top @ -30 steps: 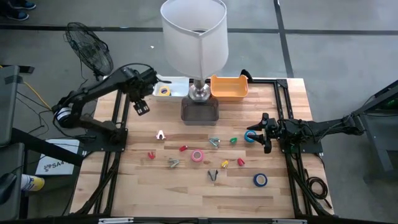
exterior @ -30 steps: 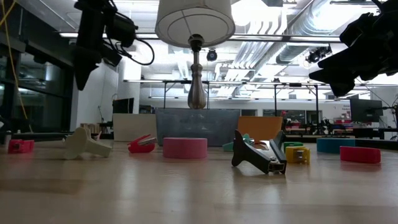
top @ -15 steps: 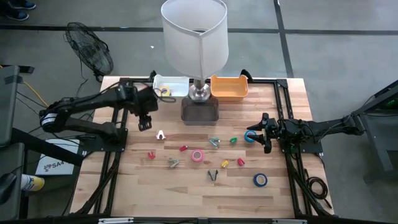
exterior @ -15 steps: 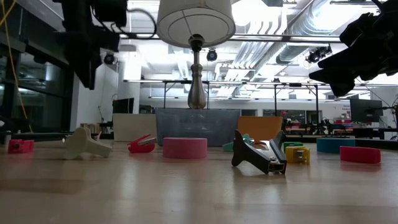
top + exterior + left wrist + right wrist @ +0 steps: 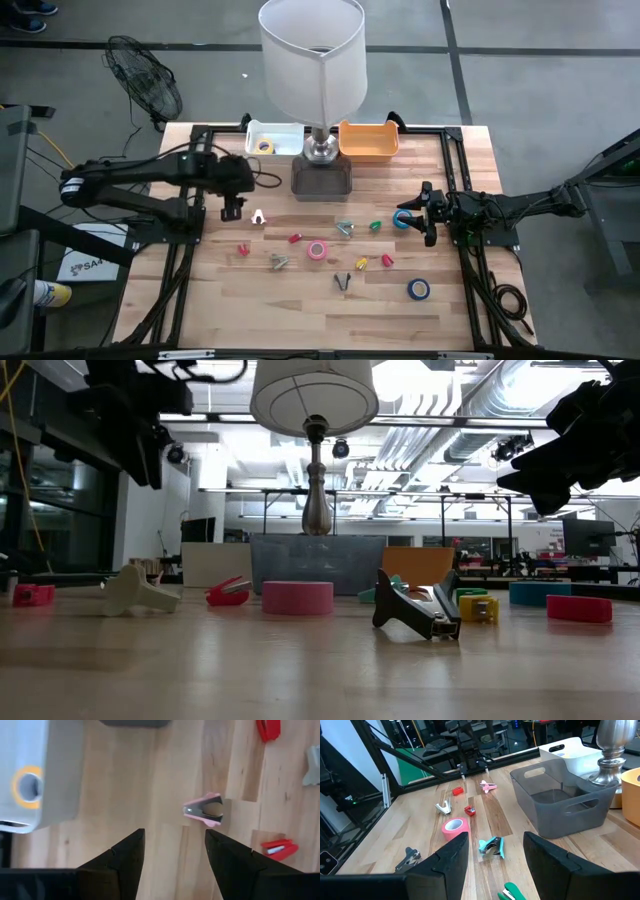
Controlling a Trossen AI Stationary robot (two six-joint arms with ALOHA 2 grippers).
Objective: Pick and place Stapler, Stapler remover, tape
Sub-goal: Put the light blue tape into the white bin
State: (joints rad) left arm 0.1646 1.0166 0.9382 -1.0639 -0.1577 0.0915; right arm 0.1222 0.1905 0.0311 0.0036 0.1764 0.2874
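The left gripper (image 5: 231, 212) hangs over the wooden table (image 5: 300, 300), close to the white bin (image 5: 280, 133). Its two fingers (image 5: 122, 862) are spread apart and nothing is between them. Just in front of that claw, down on the wood, lies the little pink staple remover (image 5: 204, 809). It is near the claw but not touching it. From above it shows as a small pale thing (image 5: 258, 216) right next to the claw.

A yellow tape roll (image 5: 264, 146) sits inside the white bin. A pink tape roll (image 5: 317, 250) lies flat in the middle of the table. A blue tape roll (image 5: 418, 290) lies nearer the front edge on the right side.

The right gripper (image 5: 428, 226) waits on the other side of the table, well apart from the pink remover. Its fingers (image 5: 442, 862) are open too, and it holds nothing. A teal tape roll (image 5: 402, 219) lies just beside it.

A grey bin (image 5: 321, 180) and an orange bin (image 5: 368, 142) stand by the lamp (image 5: 312, 60).
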